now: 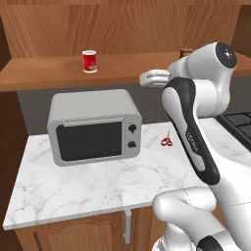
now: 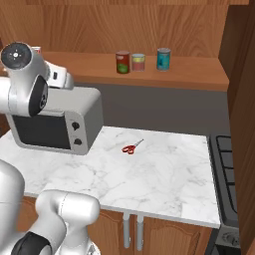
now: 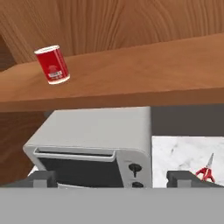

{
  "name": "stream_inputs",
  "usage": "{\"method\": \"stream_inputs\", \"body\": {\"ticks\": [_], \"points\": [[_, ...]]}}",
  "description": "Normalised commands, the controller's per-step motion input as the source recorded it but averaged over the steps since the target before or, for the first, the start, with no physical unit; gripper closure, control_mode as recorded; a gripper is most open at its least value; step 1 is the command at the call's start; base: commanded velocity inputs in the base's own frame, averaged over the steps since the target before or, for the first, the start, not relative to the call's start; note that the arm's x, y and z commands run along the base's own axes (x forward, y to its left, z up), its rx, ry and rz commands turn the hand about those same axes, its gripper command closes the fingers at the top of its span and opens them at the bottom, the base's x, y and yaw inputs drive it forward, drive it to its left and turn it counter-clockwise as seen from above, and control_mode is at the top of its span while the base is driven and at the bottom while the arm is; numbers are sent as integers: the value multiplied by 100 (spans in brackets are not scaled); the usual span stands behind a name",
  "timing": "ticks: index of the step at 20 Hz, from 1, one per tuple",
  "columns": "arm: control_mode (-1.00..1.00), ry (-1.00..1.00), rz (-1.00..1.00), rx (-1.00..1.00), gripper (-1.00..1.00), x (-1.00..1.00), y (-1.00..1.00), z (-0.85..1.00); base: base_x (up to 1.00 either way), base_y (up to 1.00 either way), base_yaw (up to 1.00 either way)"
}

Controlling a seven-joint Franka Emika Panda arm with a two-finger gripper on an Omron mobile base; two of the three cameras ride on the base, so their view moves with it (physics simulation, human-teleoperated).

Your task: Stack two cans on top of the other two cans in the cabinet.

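Note:
The bright red can (image 1: 89, 61) (image 3: 52, 64) stands alone on the left part of the cabinet's wooden shelf (image 1: 44, 73). Further right on the shelf stand the dark red-brown can (image 2: 122, 62), the pale yellow-green can (image 2: 138, 62) close beside it, and the teal-blue can (image 2: 163, 59) a little apart. My gripper (image 3: 112, 179) (image 1: 147, 78) is open and holds nothing. It hovers in front of the shelf edge, above the microwave, to the right of and below the red can. Its fingertips (image 3: 43, 178) stand wide apart.
A grey microwave (image 1: 93, 125) sits on the white marble counter (image 2: 149, 174) directly under the shelf. Small red scissors (image 2: 130, 147) lie on the counter to its right. A dark stove (image 1: 240, 122) borders the counter's right end. A wooden side panel (image 2: 241, 99) closes the right.

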Motion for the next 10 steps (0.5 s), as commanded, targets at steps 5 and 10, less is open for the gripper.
{"method": "stream_inputs", "body": {"ticks": [5, 10], "points": [[-100, -26, 2, 0, -100, 9, 53, 14, 0, 0, 0], [-100, -8, 9, 0, -100, 22, 48, 20, 0, 0, 0]]}}
